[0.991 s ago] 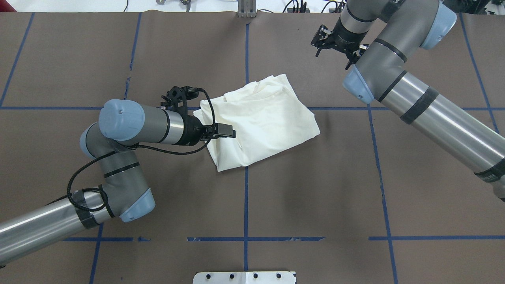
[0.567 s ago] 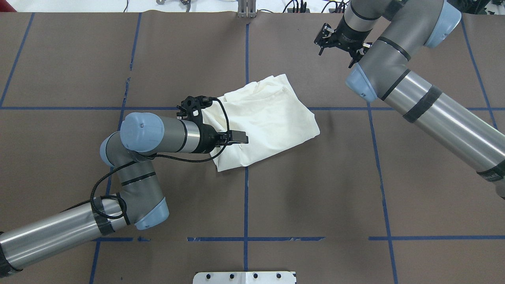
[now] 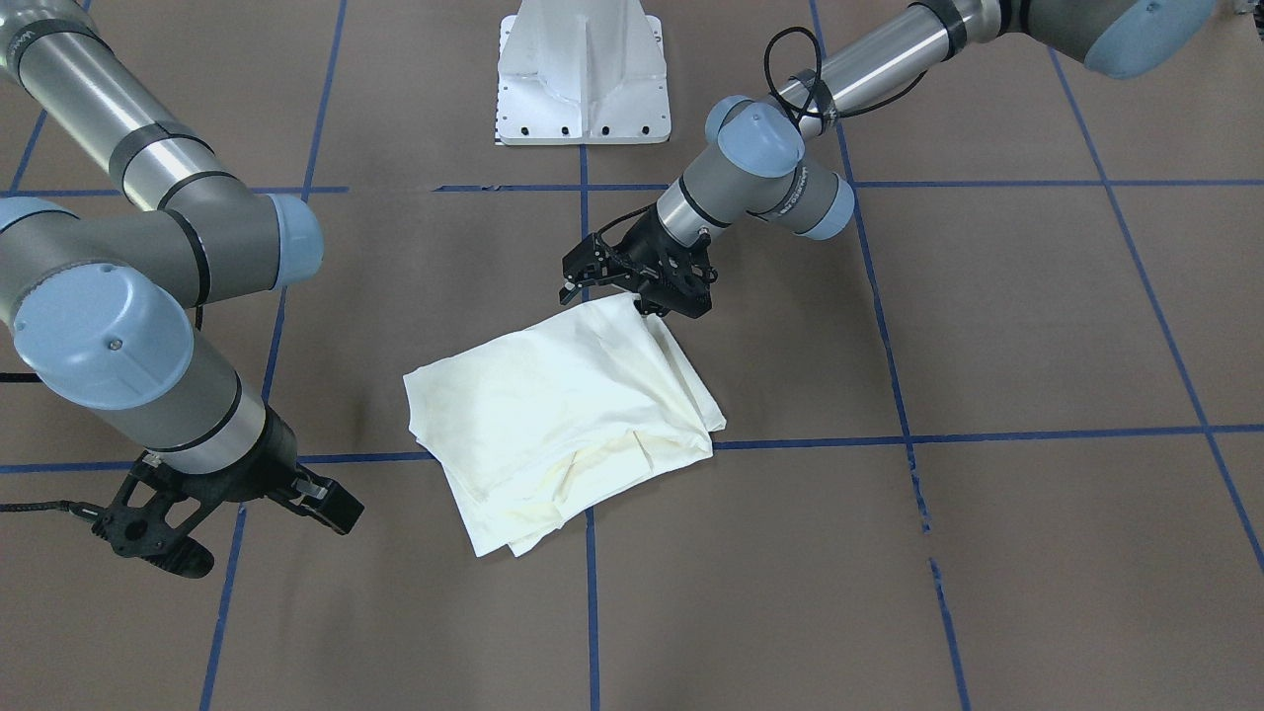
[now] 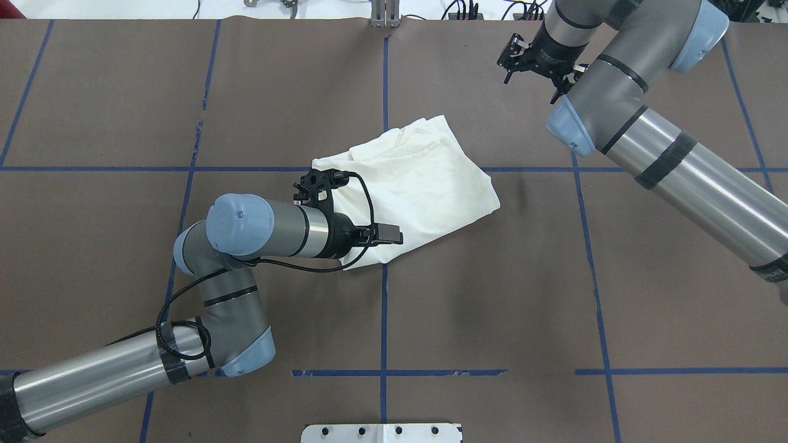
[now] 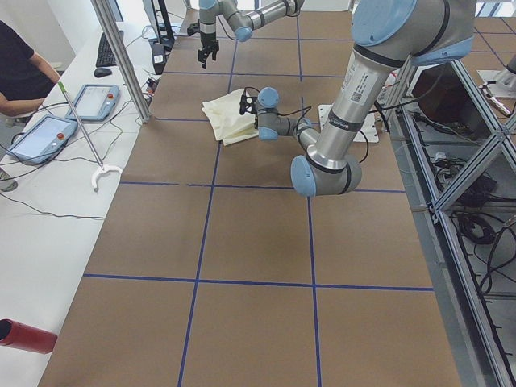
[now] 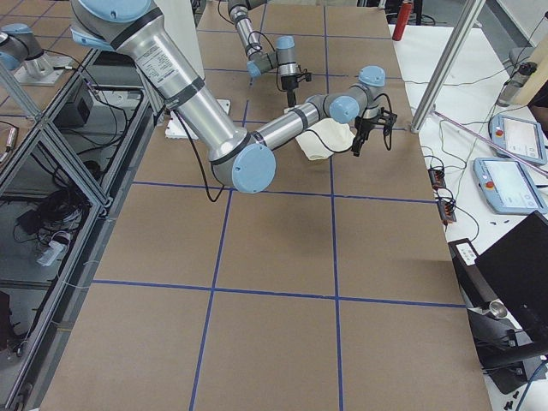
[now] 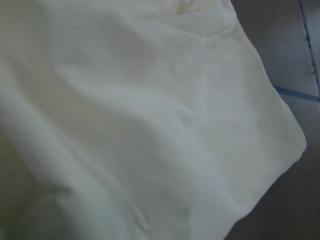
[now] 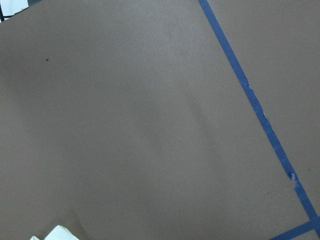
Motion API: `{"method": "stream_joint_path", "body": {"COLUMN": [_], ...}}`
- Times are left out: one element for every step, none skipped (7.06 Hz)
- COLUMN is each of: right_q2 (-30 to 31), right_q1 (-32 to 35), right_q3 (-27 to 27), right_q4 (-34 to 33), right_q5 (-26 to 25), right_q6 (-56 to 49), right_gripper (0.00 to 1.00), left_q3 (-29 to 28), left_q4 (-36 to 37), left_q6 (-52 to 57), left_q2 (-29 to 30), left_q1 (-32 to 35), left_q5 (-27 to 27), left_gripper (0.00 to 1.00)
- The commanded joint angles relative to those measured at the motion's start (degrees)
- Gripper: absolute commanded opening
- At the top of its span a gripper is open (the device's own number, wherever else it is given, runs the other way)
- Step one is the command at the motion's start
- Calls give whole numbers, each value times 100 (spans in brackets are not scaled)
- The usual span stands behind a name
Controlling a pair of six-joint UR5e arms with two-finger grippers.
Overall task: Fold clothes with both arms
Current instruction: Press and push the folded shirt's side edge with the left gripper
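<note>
The clothes are one cream shirt [image 4: 425, 178] folded into a rough square at the table's middle, plain side up [image 3: 563, 415]. My left gripper [image 4: 354, 209] reaches low over the shirt's corner nearest the robot base [image 3: 632, 296]. The left wrist view is filled with cream cloth [image 7: 150, 125] and shows no fingers, but the gripper is open and does not pinch the fabric. My right gripper [image 4: 535, 67] hangs above bare table at the far right, well away from the shirt. Its jaws are spread with nothing between them [image 3: 242, 528].
Brown table cover with a grid of blue tape lines [image 4: 383, 307]. The white pedestal base [image 3: 583, 89] stands at the robot's edge. A side bench with tablets [image 5: 48, 137] and a seated person [image 5: 20, 68] runs along the far edge.
My left arm slid right and toward the robot's edge along the shirt's left side to its near corner. The right arm drifted slightly farther away and right. The shirt barely shifted.
</note>
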State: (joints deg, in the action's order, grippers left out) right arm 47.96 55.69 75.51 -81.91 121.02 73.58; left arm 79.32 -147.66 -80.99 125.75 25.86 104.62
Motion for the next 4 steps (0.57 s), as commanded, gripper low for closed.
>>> {"method": "stream_joint_path", "body": {"right_q2": [3, 12, 21, 64], "right_q1": [100, 118, 118, 170], "right_q3": [-10, -10, -1, 7], "right_q4": [0, 0, 0, 35], "right_q5": [10, 10, 10, 27], "right_q6": [-142, -177, -195, -221], "right_gripper": [100, 100, 100, 100], "left_q3": [355, 626, 942, 1258], "left_q4": [0, 9, 26, 70], "left_q6": [13, 13, 13, 13], "left_q2": [-216, -383, -532, -708], "left_q1": [-203, -213, -213, -204], "left_q5": [67, 520, 759, 779], "left_gripper": [100, 100, 100, 100]}}
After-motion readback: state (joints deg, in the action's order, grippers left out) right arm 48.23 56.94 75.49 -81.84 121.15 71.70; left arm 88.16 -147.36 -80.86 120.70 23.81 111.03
